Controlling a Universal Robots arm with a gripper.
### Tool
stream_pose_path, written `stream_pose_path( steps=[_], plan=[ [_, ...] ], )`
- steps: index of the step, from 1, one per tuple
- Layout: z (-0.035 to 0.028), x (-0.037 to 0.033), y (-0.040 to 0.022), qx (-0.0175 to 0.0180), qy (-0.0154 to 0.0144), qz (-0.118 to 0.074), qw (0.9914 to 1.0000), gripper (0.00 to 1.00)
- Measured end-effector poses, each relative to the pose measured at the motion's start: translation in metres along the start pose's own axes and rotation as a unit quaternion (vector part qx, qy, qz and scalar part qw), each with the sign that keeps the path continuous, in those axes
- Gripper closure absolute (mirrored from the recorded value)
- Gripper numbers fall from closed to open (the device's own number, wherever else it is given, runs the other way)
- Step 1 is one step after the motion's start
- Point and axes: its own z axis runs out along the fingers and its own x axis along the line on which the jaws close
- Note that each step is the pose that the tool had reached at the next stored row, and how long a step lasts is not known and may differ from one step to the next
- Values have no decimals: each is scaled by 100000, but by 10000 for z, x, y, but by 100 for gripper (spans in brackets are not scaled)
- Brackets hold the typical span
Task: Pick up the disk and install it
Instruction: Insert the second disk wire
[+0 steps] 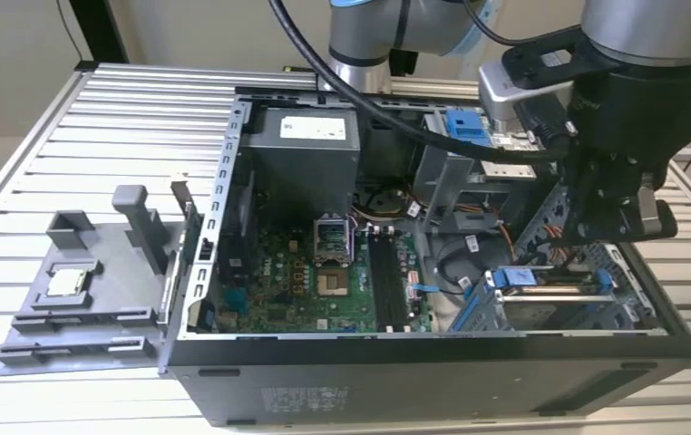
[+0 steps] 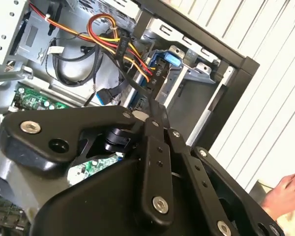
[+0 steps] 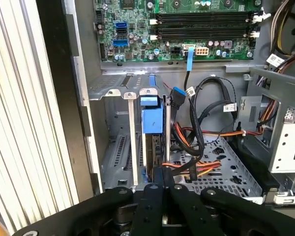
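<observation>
Most of the disk (image 3: 152, 123) was hidden: it stood on edge in a slot of the drive cage (image 3: 115, 147) at the case's lower front corner, showing little more than its blue end tab and a dark edge. In the exterior view the arm covered part of that bay (image 1: 551, 285). The gripper (image 3: 162, 179) hung just above the disk, its 2 fingers (image 3: 155, 189) pressed together with no gap, gripping nothing I could see. Orange and black cables (image 3: 196, 169) ran close beside the fingertips. A hand (image 2: 285, 194) sat at the table's edge.
</observation>
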Motion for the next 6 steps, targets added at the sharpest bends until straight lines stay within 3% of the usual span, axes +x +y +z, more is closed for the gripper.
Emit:
stream_pose_path(
  steps=[6],
  plan=[
    [-31,0,-9,13,8,-5,100000,100]
  ],
)
